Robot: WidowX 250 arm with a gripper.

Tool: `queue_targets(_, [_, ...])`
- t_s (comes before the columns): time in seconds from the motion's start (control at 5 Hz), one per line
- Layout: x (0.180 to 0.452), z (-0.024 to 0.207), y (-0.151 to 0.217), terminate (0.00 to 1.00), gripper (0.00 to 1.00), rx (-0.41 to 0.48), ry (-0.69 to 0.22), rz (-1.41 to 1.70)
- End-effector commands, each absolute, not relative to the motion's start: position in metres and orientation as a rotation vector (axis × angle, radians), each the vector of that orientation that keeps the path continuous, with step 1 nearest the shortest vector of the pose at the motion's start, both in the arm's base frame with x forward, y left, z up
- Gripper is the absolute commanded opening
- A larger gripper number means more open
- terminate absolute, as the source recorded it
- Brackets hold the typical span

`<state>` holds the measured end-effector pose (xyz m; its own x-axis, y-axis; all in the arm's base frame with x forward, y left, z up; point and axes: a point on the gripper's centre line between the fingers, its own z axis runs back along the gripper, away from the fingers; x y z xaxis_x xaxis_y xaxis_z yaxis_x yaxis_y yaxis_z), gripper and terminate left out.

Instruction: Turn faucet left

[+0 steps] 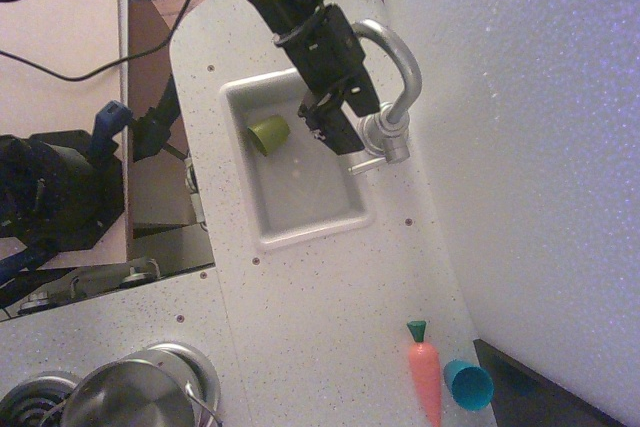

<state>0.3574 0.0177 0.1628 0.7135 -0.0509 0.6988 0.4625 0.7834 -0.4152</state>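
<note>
The silver faucet point(386, 133) stands on the sink's right rim. Its gooseneck spout point(403, 57) arches back over the sink, and its thin lever point(365, 165) points toward the basin. My black gripper point(334, 125) hangs over the right part of the sink point(262, 235), just left of the faucet's ribbed base and below the spout's end. Its dark fingers blur together, so I cannot tell whether they are open or shut. I cannot tell whether it touches the faucet.
A green cup point(268, 133) lies in the sink's left part. An orange toy carrot point(425, 377) and a blue cup point(467, 384) lie on the counter at front right. A steel pot point(130, 399) sits at front left. A white wall point(530, 147) runs along the right.
</note>
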Motion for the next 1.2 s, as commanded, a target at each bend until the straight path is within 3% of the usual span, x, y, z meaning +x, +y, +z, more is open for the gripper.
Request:
queue_targets(0.0, [0.358, 0.183, 0.016, 0.00, 1.00, -0.590, -0.774, -0.327])
queue_targets(0.2, [0.360, 0.185, -0.001, 0.00, 1.00, -0.541, -0.739, -0.473])
queue_targets(0.4, [0.367, 0.197, -0.022, 0.00, 1.00, -0.389, -0.612, -0.768])
queue_targets(1.0, [0.367, 0.197, -0.022, 0.00, 1.00, -0.389, -0.612, -0.768])
